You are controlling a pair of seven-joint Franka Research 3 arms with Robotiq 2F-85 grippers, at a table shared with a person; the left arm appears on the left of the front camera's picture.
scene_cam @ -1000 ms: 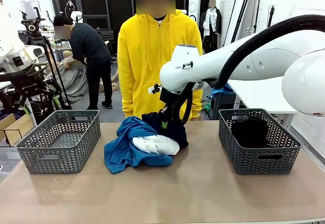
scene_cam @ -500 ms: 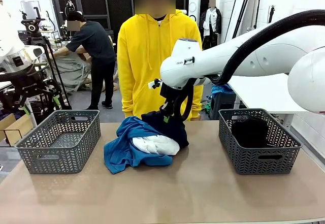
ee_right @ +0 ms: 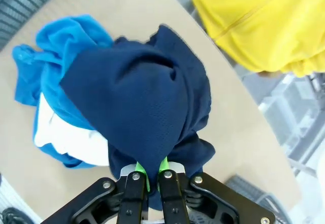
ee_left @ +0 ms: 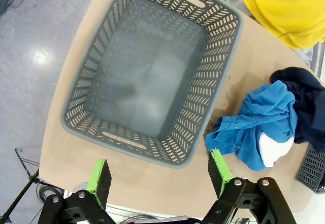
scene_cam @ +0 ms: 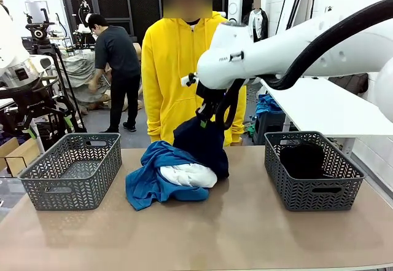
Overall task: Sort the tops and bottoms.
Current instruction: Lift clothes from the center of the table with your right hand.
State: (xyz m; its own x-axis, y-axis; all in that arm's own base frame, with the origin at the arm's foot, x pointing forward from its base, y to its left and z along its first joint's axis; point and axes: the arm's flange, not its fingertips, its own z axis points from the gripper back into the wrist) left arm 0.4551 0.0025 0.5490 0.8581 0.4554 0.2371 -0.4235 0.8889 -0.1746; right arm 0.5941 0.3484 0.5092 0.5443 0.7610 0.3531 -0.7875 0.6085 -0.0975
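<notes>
**Navy garment pinched above the pile at mid-counter**

The dark navy garment point(scene_cam: 202, 147) hangs from the right end effector point(scene_cam: 205, 119), whose two fingers are closed tight on a bunched fold at its top. The cloth drapes down in a cone, and its lower folds rest at the back of the pile in the middle of the counter point(scene_cam: 239, 234). In the right wrist view the green pads point(ee_right: 141, 173) press together with navy fabric caught between them.

Just left of the navy cloth lies the bright blue garment point(scene_cam: 149, 174), crumpled, with the white garment point(scene_cam: 190, 174) nested on top of it and touching the navy one. The black garment point(scene_cam: 304, 159) sits inside the grey basket on the right point(scene_cam: 314, 195), well apart from the pile. A matching grey basket point(scene_cam: 72, 188) stands at the left side.

The left end effector point(ee_left: 160, 176) hovers above that left basket with its fingers spread wide, gripping nothing. A person in a yellow hoodie point(scene_cam: 178, 68) stands at the far edge, behind the pile.
</notes>
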